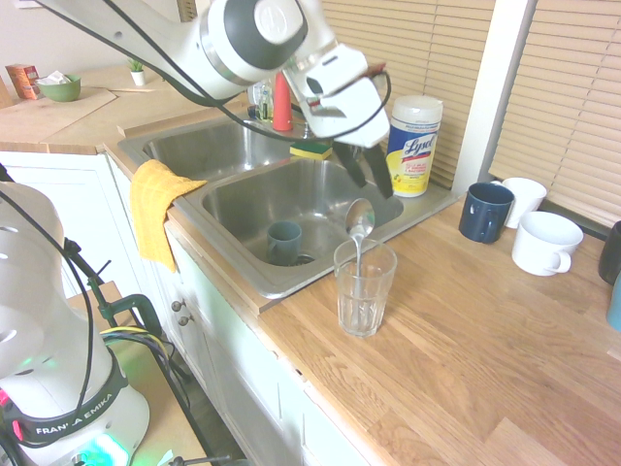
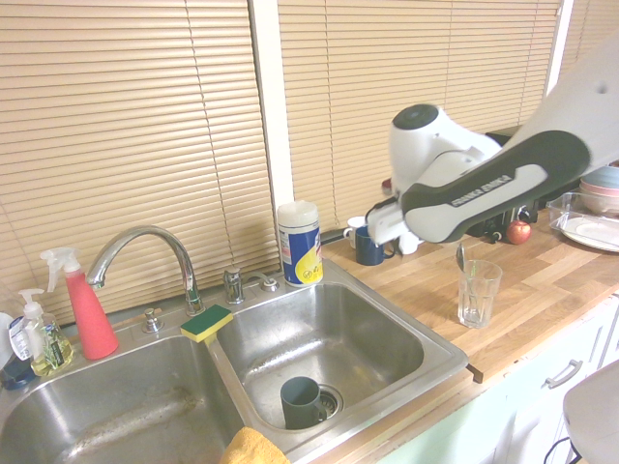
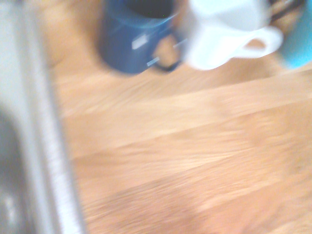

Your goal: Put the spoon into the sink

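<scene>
Spoon: the spoon (image 1: 360, 225) stands handle-down in the drinking glass (image 1: 365, 288), bowl above the rim.
Glass: on the wooden desk (image 1: 466, 359), just beside the sink (image 1: 291, 209).
Fingers: dark fingers (image 1: 374, 173) off to the side of the spoon, spread apart, gripping nothing.
Sink: 2 basins; a grey cup (image 1: 284, 243) in the nearer basin.
Desk: 1 navy mug (image 1: 484, 211), 2 white mugs (image 1: 544, 242).

The sink (image 1: 243, 282) was brushed grey steel, the spoon (image 1: 359, 218) shiny silver, the glass (image 1: 365, 288) clear, the cloth (image 1: 155, 209) yellow, the spray bottle (image 2: 85, 309) red, one mug (image 1: 484, 211) dark blue and the countertop (image 1: 466, 359) light brown wood with grain.
</scene>
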